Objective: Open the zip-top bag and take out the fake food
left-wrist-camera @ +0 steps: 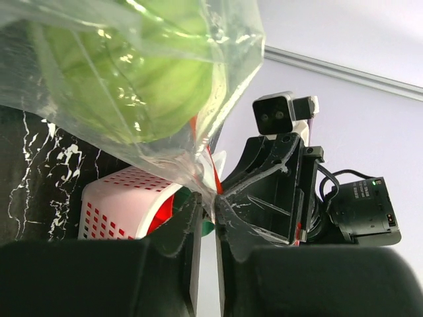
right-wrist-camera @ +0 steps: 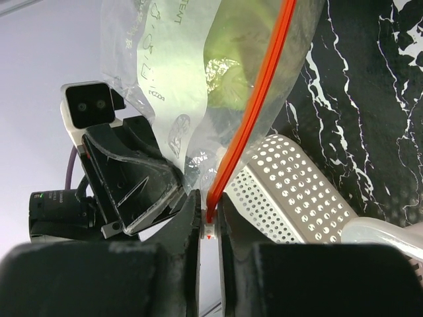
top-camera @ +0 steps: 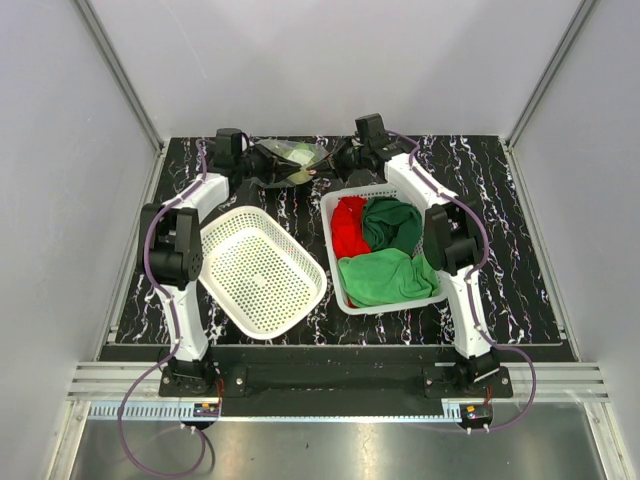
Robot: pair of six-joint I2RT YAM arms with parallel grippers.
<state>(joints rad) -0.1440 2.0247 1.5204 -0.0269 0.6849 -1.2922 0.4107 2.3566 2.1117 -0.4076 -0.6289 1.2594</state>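
Note:
The clear zip-top bag (top-camera: 290,158) hangs between both grippers at the back of the table. Pale green fake food (left-wrist-camera: 142,86) shows through its plastic, also in the right wrist view (right-wrist-camera: 228,59). My left gripper (left-wrist-camera: 210,208) is shut on a corner of the bag's plastic. My right gripper (right-wrist-camera: 209,221) is shut on the small white slider at the end of the red-orange zip strip (right-wrist-camera: 254,109). The two grippers face each other, close together, in the top view, left gripper (top-camera: 262,170) and right gripper (top-camera: 335,165).
An empty white perforated basket (top-camera: 262,272) lies tilted at the left front. A second white basket (top-camera: 335,262) at the right holds red and green cloths (top-camera: 385,275). The black marbled table (top-camera: 500,230) is walled by grey panels.

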